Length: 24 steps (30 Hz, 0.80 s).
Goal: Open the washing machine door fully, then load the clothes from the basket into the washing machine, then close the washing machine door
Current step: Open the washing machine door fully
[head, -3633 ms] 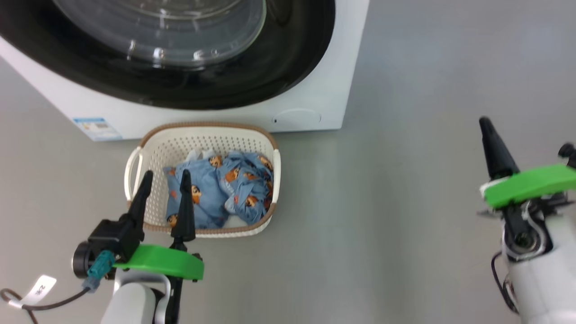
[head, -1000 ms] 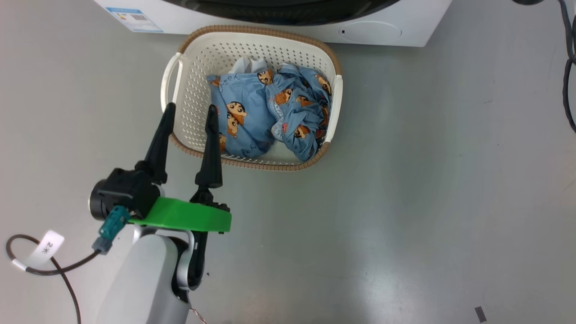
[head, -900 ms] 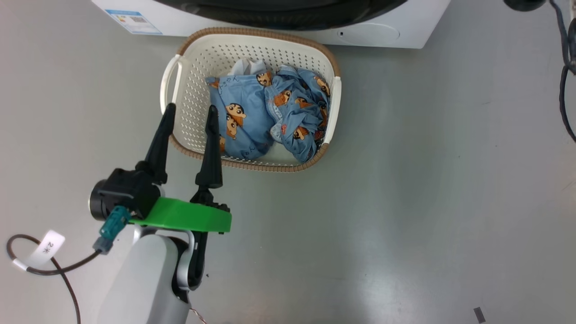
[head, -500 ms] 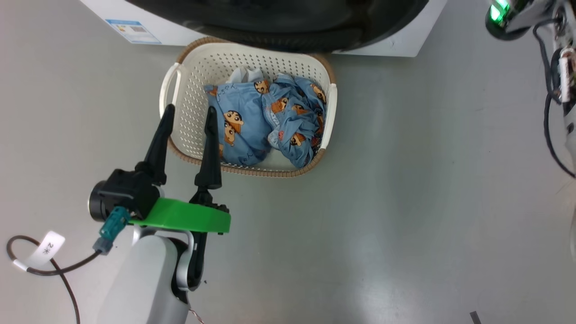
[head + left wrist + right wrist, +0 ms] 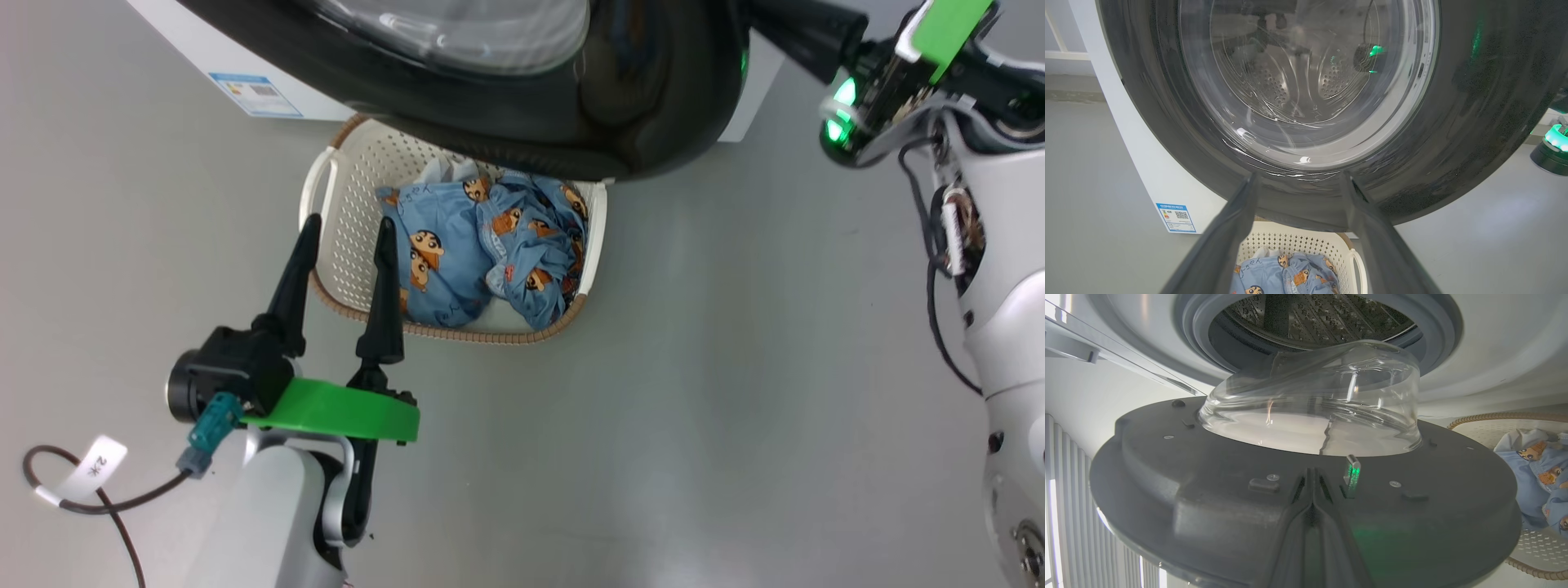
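The washing machine door (image 5: 571,106), a glossy black rim around a clear glass bowl, stands partly swung out over the far end of the basket (image 5: 343,212). The clothes (image 5: 482,253), light blue with cartoon faces, lie in the basket. My left gripper (image 5: 348,224) is open over the basket's near left corner, holding nothing. In the left wrist view its fingers (image 5: 1224,245) stand below the door's window (image 5: 1306,81). My right gripper (image 5: 767,20) is shut, tips at the door's right edge. In the right wrist view the right gripper (image 5: 1312,473) rests against the door's grey inner face (image 5: 1208,506), below the drum (image 5: 1314,314).
The washing machine's white body (image 5: 188,49) carries a blue energy label (image 5: 253,94). Grey floor spreads right of the basket. A cable with a white tag (image 5: 90,469) loops at the lower left. My pale right arm (image 5: 1004,327) fills the right edge.
The door has swung outward over the basket's far end. My right gripper and arm have come into the picture at the top right. The left gripper has held its pose.
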### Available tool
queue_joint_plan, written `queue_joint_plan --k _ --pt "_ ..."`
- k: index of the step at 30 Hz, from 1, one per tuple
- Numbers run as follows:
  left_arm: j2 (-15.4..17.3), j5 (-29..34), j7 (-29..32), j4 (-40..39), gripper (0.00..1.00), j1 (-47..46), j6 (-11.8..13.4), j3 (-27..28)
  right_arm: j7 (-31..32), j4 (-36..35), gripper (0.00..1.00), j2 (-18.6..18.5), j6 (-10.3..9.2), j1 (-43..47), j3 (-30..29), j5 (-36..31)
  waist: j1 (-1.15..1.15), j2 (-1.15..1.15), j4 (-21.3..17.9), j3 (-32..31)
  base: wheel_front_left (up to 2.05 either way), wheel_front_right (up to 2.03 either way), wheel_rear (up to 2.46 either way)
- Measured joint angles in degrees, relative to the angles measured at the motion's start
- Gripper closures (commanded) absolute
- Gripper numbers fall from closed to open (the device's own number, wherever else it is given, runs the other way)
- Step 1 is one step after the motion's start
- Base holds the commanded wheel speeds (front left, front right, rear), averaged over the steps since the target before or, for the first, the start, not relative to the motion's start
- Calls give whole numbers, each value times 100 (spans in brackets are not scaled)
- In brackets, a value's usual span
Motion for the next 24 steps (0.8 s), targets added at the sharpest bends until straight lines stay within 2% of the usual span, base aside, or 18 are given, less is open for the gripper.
queue_joint_plan --k 7,24 --pt "1 -16 0 19 0 154 -9 5 98 -158 100 145 0 443 71 53 0 0 48 -247 0 0 0" --pt "4 93 0 297 0 573 -257 -3 208 -349 100 523 0 1464 309 193 0 0 212 -946 0 0 0"
